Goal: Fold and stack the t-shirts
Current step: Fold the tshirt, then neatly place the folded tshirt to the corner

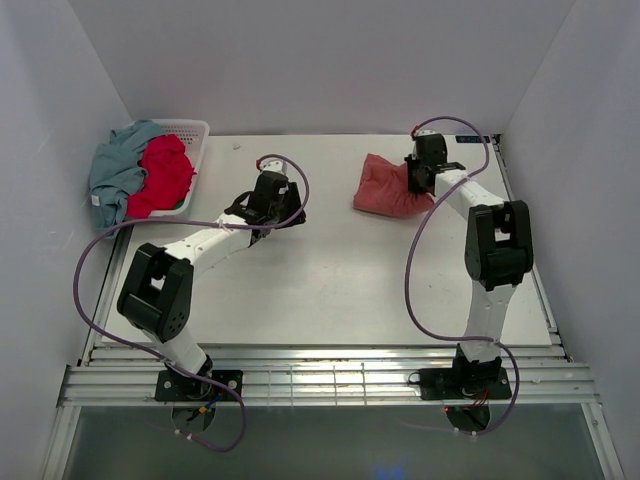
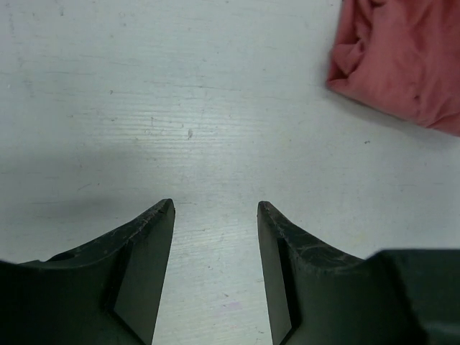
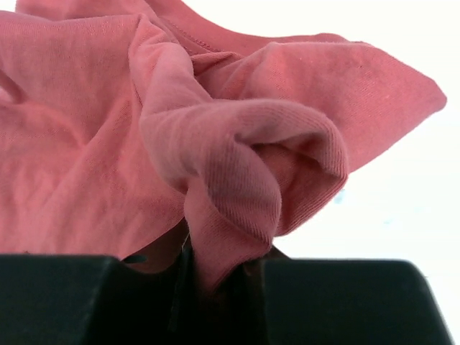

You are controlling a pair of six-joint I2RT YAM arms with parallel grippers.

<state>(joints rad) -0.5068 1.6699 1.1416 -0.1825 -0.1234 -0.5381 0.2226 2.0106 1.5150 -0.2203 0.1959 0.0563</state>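
Salmon-red t-shirt (image 1: 385,186): folded at the far right of the table (image 1: 330,280), one fold pinched in my right pincer (image 1: 420,178), which is clenched on the cloth. My left pincer (image 2: 215,208): released, jaws apart over bare table, left of that shirt. Crimson t-shirt (image 1: 160,175) and grey-blue t-shirt (image 1: 115,170): heaped in the white basket (image 1: 195,135), far left corner.

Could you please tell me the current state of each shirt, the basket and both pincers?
White plastic lattice basket: upright, holding two shirts.
Bright crimson cotton t-shirt: bunched in basket.
Grey-blue cotton t-shirt: crumpled, spilling over basket.
Dusty salmon-red cotton t-shirt: folded.
Left pincer: open, empty.
Right pincer: shut on salmon-red t-shirt.
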